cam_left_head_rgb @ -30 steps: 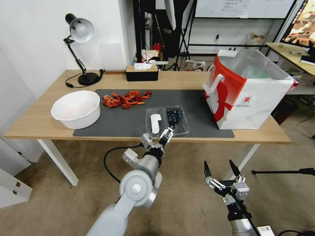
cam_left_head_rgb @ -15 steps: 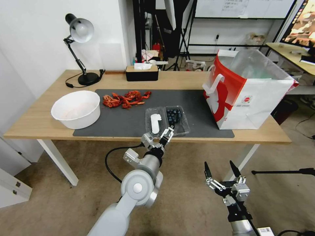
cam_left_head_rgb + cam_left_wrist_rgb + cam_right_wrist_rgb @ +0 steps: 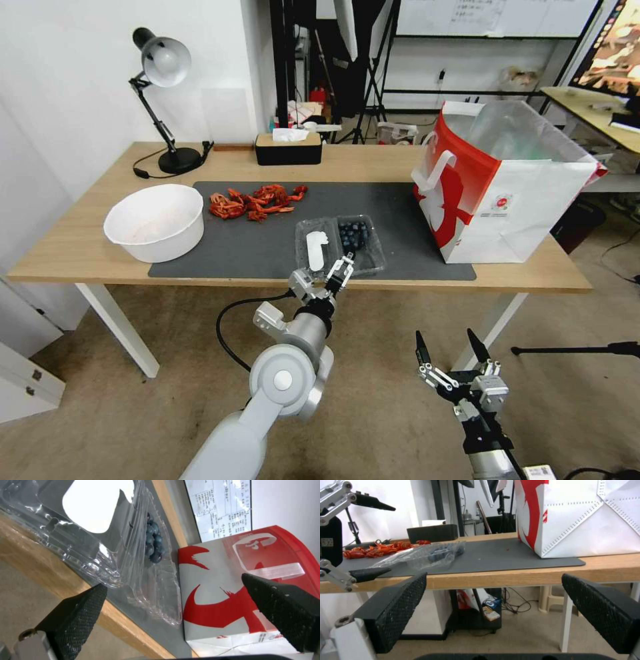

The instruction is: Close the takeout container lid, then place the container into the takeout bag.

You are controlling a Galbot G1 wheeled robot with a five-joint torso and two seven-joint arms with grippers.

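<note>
On the dark mat (image 3: 267, 248) near the desk's (image 3: 80, 253) front edge: takeout container (image 3: 340, 245), lying open and flat, blueberries heaped in the tray half on the bag side, lid (image 3: 315, 248) with its white sticker spread out alongside, toward the white bowl (image 3: 155, 222). Thin clear plastic, so probably light, flexible and slick; likely to buckle under a hard pinch and to spill berries if tipped before latching. Best hold, by judgement: the lid's free outer rim for folding over, then the closed box across its short sides. Just at the near rim, left end effector (image 3: 329, 275), jaws spread wide, holding nothing. Low before the desk, right end effector (image 3: 448, 349), likewise wide and empty. Beyond the mat's right end, takeout bag (image 3: 507, 187), upright, mouth open.
</note>
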